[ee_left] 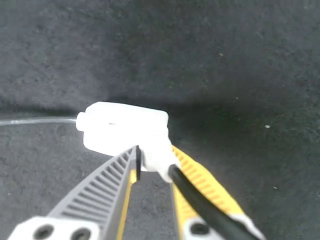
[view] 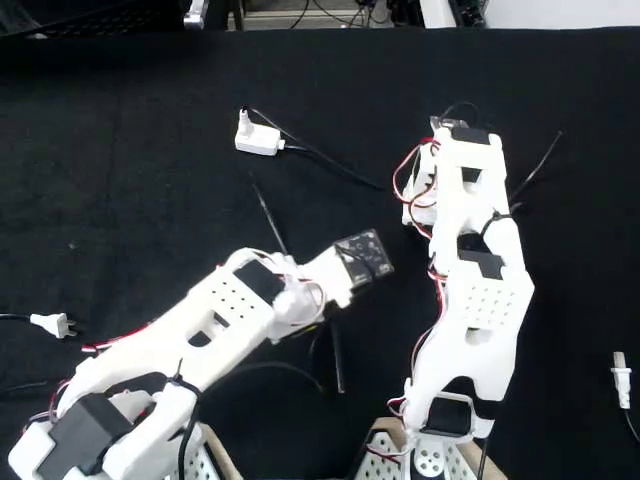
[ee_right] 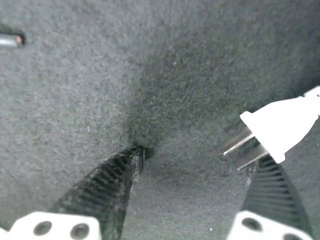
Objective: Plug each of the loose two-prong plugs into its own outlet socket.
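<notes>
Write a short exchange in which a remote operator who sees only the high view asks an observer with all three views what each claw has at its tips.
Operator: What is the left claw doing?
Observer: The left claw grips a white plug on a black cable, right up against a white socket block.
Operator: And the right claw?
Observer: The right claw is open, and a loose two-prong plug lies beside one finger, prongs pointing into the gap.
</notes>
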Motion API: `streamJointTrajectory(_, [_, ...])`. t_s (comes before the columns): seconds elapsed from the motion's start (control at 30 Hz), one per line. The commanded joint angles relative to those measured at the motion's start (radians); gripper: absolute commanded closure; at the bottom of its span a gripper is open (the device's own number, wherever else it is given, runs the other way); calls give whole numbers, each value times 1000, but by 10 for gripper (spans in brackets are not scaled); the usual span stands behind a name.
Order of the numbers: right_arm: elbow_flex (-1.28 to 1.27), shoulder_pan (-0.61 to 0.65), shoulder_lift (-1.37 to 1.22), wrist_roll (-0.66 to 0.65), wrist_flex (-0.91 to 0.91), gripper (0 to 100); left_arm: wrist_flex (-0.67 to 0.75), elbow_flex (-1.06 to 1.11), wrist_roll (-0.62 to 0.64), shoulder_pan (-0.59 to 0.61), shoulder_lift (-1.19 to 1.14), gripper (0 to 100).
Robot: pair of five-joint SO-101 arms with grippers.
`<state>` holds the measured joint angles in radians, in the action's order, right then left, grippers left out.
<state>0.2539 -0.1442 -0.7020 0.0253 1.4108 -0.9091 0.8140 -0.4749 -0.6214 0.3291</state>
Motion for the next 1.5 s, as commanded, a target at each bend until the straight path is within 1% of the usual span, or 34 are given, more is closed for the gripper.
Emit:
streamJointTrajectory(0.0, [-4, -9, -12, 12, -34, 669, 41, 44, -3, 53, 3, 970])
streamJointTrajectory(0.33, [-4, -9, -12, 12, -34, 669, 41, 91, -14, 53, 3, 970])
streamJointTrajectory(0.4, [-4, -9, -12, 14, -34, 669, 66, 96, -11, 50, 3, 970])
streamJointTrajectory(0.5, [-4, -9, -12, 14, -34, 669, 74, 97, 6, 30, 3, 970])
streamJointTrajectory(0.6, [-4, -9, -12, 14, -34, 669, 78, 91, 38, -22, 3, 970])
streamJointTrajectory(0.73, [-4, -9, -12, 14, -34, 669, 146, 111, 72, -79, 3, 970])
streamJointTrajectory(0.9, [-4, -9, -12, 14, -34, 669, 157, 110, 72, -79, 3, 970])
streamJointTrajectory(1.07, [-4, -9, -12, 14, -34, 669, 226, 131, 71, -79, 3, 970])
streamJointTrajectory(1.27, [-4, -9, -12, 14, -34, 669, 230, 131, 72, -81, 3, 966])
streamJointTrajectory(1.33, [-4, -9, -12, 14, -34, 669, 230, 133, 72, -85, 3, 940])
streamJointTrajectory(1.4, [-4, -9, -12, 14, -34, 669, 229, 139, 77, -91, 5, 867])
streamJointTrajectory(1.47, [-4, -9, -12, 14, -34, 669, 230, 148, 112, -90, 14, 804])
